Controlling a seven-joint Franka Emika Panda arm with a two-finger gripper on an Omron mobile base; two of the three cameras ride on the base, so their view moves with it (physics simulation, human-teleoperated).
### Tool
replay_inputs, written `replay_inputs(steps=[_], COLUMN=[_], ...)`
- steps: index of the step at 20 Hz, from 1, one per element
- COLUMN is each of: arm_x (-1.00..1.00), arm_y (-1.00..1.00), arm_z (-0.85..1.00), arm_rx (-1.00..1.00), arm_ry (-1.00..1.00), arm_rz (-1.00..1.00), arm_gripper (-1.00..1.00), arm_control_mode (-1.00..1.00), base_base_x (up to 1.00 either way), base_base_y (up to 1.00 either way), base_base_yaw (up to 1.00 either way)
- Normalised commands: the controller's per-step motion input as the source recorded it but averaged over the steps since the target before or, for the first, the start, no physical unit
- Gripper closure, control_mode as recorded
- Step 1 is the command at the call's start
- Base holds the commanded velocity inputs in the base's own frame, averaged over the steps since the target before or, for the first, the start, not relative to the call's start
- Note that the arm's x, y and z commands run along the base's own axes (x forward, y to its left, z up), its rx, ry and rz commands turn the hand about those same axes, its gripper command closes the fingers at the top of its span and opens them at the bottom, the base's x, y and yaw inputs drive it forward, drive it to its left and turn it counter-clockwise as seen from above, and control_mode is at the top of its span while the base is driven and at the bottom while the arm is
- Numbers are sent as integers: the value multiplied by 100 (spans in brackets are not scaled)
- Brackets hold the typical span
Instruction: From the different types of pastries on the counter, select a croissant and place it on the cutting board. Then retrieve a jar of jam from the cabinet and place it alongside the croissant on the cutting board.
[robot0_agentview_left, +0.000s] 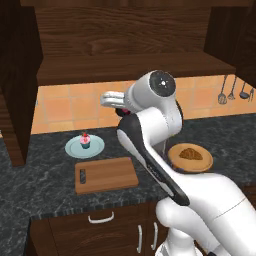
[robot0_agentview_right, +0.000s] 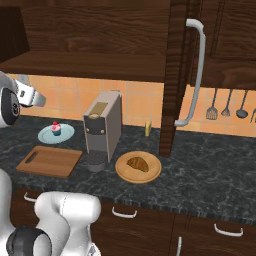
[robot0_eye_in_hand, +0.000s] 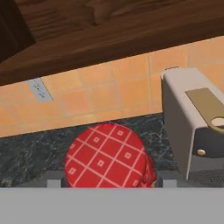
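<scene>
My gripper (robot0_eye_in_hand: 109, 180) is shut on the jar of jam (robot0_eye_in_hand: 106, 156), whose red checked lid sits between the fingertips in the hand view. The hand (robot0_agentview_left: 114, 100) hangs in the air above the counter (robot0_agentview_left: 45, 175), below the cabinet shelf (robot0_agentview_left: 130, 67) and in front of the tiled wall. The cutting board (robot0_agentview_left: 106, 174) lies bare on the counter, below and left of the hand. The croissant (robot0_agentview_left: 190, 153) rests on a round tan plate (robot0_agentview_left: 204, 163) to the right of the board. From the right base view the croissant (robot0_agentview_right: 138, 163) and the board (robot0_agentview_right: 49, 161) flank a coffee machine.
The pink cupcake (robot0_agentview_left: 85, 141) stands on a pale blue plate (robot0_agentview_left: 96, 148) behind the board. A grey coffee machine (robot0_agentview_right: 102, 127) stands between board and croissant plate. The open cabinet door (robot0_agentview_right: 175, 75) with its long handle juts out on the right. Utensils (robot0_agentview_right: 226, 105) hang on the wall.
</scene>
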Motion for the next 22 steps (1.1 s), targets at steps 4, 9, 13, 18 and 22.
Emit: replay_inputs(steps=[4,9,13,18,22], arm_x=[-12,-25,-100,-32,55], arm_y=[13,3,6,1,-6], arm_z=[-42,-35,-98,-46,-15], arm_rx=[2,5,3,5,0], arm_ry=[18,23,21,12,7], arm_rz=[0,0,-1,0,0], arm_gripper=[100,100,100,100,100], arm_control_mode=[-100,-100,-100,-100,-100], base_base_x=[0,0,0,0,0], base_base_y=[0,0,0,0,0], base_base_yaw=[0,0,0,0,0])
